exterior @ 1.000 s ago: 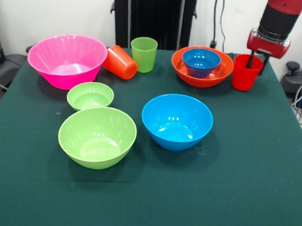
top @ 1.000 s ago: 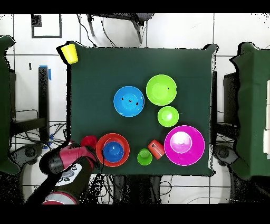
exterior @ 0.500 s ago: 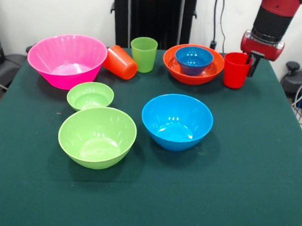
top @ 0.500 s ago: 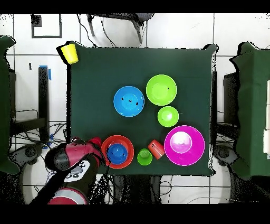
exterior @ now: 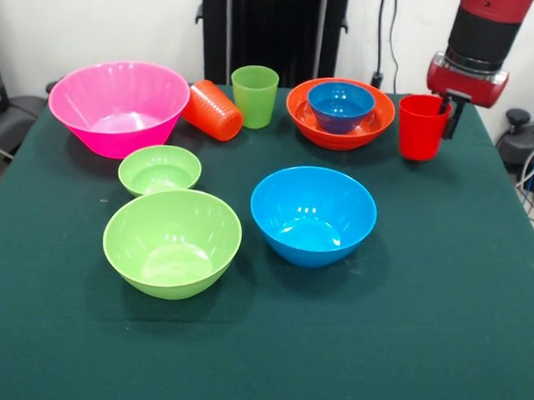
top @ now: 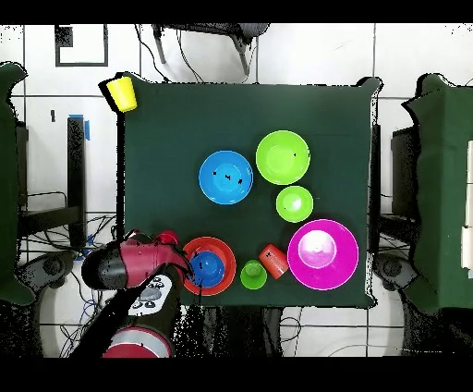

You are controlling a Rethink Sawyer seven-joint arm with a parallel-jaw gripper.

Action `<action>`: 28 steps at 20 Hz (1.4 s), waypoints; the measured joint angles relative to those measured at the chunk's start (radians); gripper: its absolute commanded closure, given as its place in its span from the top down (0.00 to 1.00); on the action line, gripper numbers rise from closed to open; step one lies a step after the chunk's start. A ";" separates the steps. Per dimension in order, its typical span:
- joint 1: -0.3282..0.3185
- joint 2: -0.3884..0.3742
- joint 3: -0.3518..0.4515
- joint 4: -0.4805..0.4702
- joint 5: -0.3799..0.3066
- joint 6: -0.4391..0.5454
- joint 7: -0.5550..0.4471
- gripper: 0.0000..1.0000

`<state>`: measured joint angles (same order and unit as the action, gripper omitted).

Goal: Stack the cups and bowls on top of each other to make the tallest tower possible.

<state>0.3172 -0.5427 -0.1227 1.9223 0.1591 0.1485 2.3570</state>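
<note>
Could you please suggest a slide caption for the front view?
Red-and-black arm's hand grips a red plastic cup beside the wide orange bowl nesting a small dark-blue bowl.

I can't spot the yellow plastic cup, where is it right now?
In the overhead view, the yellow plastic cup sits just off the green table's upper-left corner, far from the large blue plastic bowl. The front view doesn't show it.

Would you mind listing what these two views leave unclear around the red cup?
- Front view: the tool dips behind the red cup's rim, so its grip cannot be judged.
- Overhead view: the arm covers most of that cup and the tool.
- Front view: the yellow cup lies outside the picture.
</note>
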 measured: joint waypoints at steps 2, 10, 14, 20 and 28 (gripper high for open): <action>-0.010 -0.021 0.010 0.000 0.000 0.000 0.000 0.00; -0.023 -0.080 0.036 0.002 0.000 0.002 0.000 0.00; -0.016 -0.092 0.028 -0.006 0.000 0.048 0.000 0.00; 0.018 -0.062 -0.018 -0.084 -0.008 0.243 0.000 0.00; 0.042 -0.003 -0.076 -0.214 -0.050 0.451 0.000 0.00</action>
<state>0.3594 -0.5462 -0.1992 1.7079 0.1096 0.5994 2.3570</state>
